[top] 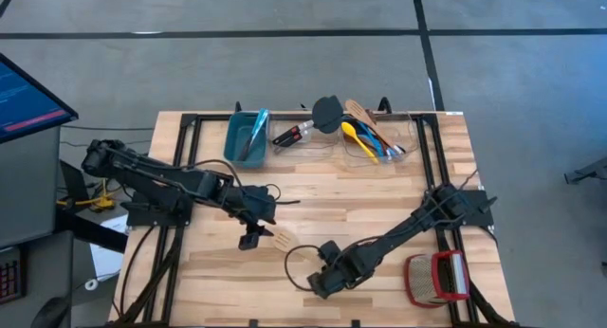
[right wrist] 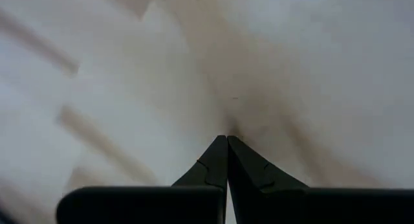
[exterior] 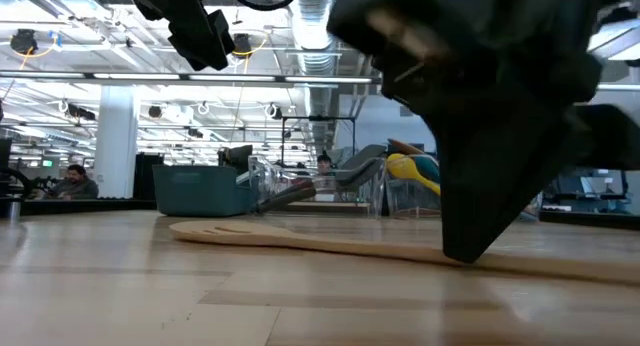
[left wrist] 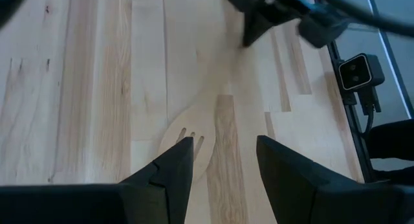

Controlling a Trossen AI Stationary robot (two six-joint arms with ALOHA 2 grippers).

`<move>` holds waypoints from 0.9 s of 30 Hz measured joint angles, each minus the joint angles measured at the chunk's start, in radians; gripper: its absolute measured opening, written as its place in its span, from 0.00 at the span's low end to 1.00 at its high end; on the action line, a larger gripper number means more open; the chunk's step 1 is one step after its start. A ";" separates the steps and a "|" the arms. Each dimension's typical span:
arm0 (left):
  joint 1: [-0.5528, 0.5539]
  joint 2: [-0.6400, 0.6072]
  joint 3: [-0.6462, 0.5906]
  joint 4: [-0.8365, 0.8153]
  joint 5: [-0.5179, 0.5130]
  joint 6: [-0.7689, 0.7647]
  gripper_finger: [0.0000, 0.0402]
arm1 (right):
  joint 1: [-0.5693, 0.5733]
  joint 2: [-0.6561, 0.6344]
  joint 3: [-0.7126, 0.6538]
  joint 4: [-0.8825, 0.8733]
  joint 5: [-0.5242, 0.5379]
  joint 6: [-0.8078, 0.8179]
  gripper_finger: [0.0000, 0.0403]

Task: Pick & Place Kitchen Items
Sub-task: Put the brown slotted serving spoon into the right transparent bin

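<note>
wooden spoon lies flat near both grippers

a wooden slotted spoon (top: 285, 241) lies flat on the wooden table (top: 379, 191), toward the front middle. its wide end with the slits points at the left gripper (top: 251, 237). its thin handle runs back toward the right gripper (top: 319, 282).

the left gripper is up off the table. its two dark fingers (left wrist: 173, 169) are apart. in the left wrist view the spoon's slotted end (left wrist: 187, 138) shows just past the tips, partly behind one finger. nothing is between the fingers.

the right gripper (right wrist: 226, 141) is down low by the handle end. its fingers are pressed together, tip to tip. i cannot tell if the tips touch the spoon.

at the back of the table a clear bin (top: 379, 143) holds more utensils (top: 365, 129), some yellow and blue. a teal bin (top: 246, 135) sits beside it. a red-and-tan basket (top: 438, 277) is at the front right corner.
</note>
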 joint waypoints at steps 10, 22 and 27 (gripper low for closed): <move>0.000 0.000 0.000 0.002 0.000 0.000 0.40 | -0.081 -0.001 0.000 -0.028 0.040 -0.100 0.00; 0.000 0.000 0.000 0.003 0.000 -0.008 0.40 | -0.202 -0.001 0.000 0.071 0.057 -0.269 0.00; 0.000 0.000 0.000 0.002 0.000 -0.009 0.40 | -0.231 -0.001 0.000 0.068 0.060 -0.295 0.00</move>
